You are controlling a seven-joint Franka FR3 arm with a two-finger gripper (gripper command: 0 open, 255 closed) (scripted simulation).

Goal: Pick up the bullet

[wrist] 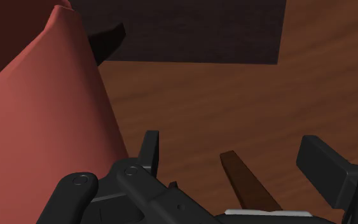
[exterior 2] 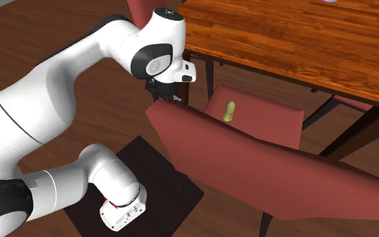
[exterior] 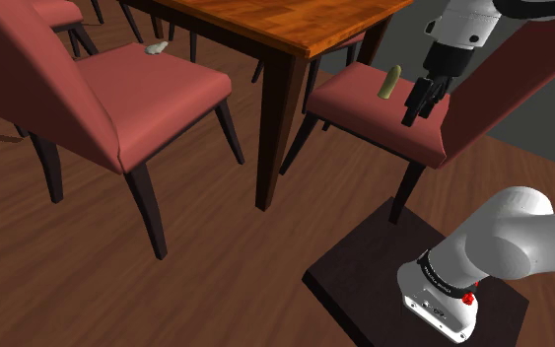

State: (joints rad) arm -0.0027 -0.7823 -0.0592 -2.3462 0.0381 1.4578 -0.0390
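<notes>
While the gripper [exterior: 410,113] hangs w/ fingers spread, empty, the bullet [exterior: 391,83] stands upright on the red chair seat [exterior: 362,110]. Shoulder view: bullet near, ~11 o'clock from gripper, long axis vertical.

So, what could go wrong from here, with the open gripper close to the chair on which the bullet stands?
1. The olive bullet stands upright on the red chair seat; a sideways touch from the open gripper could tip it and let it roll off.
2. The wrist view faces the wooden floor beside the seat, so closing now would probably grasp nothing.
</notes>
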